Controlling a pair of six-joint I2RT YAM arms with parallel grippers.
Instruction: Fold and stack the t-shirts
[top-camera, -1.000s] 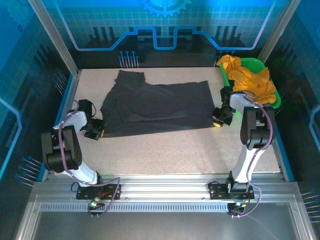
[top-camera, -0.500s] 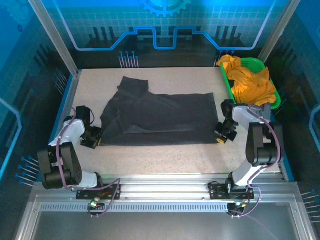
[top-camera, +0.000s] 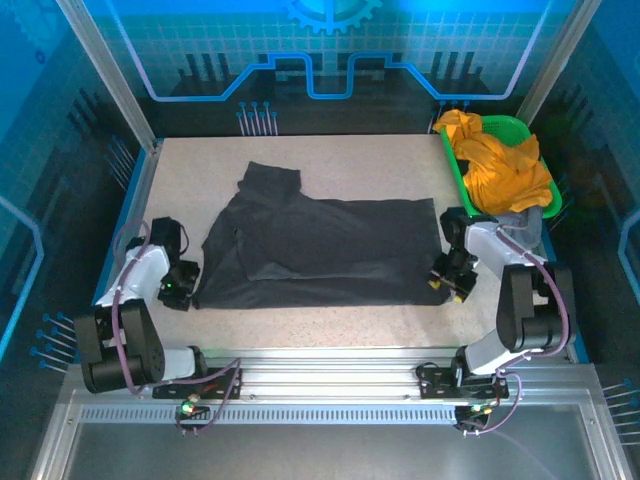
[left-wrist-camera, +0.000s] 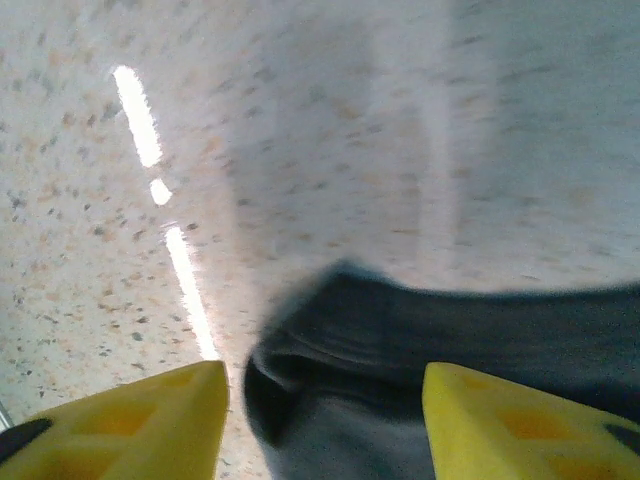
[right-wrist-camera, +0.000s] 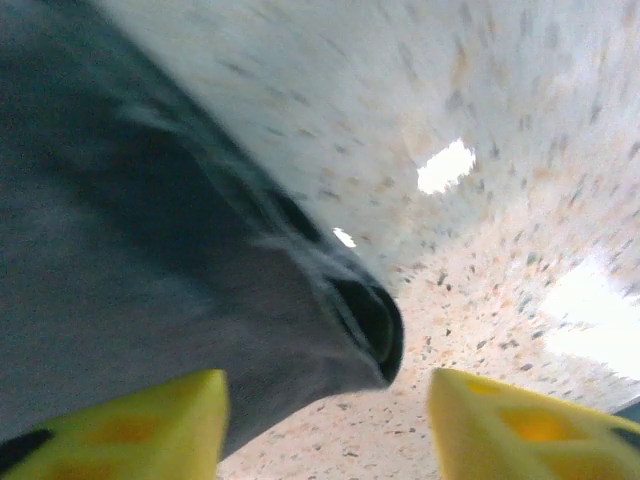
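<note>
Top external view: a dark grey t-shirt (top-camera: 320, 250) lies spread mid-table, long side running left to right. One sleeve pokes toward the far side. Its near edge runs fairly straight between the two arms, on the speckled table (top-camera: 330, 335). A flap seems to lie doubled over the middle, though dark on dark makes the layers hard to read.

Left gripper (top-camera: 178, 290) sits low at the shirt's near left corner; right gripper (top-camera: 447, 282) sits low at the near right corner.
- Left wrist view: yellow fingertips (left-wrist-camera: 130, 420) stand well apart. The cloth corner lies on the table between them, nothing pinched.
- Right wrist view: much the same. Fingertips (right-wrist-camera: 520, 425) are parted, with a rolled hem corner resting between them, not clamped.

Both sets of jaws are open and hold nothing.

Progress, as I judge it: early.
- The dark shirt is laid out and squared, with at most one fold in. It is not yet a compact bundle.
- No stack has been started anywhere.
- An orange t-shirt (top-camera: 500, 165) sits heaped and unfolded in the green basket (top-camera: 449, 160) at the far right.

Hard to make out:
- A pale grey patch (top-camera: 522, 222) at the basket's near end, beside the right arm, might be another shirt. I can't say.
- Both wrist views are blurred, so I cannot tell whether the fingertips brush the cloth.
- The shirt's near left corner is partly covered by the left gripper from above.
</note>
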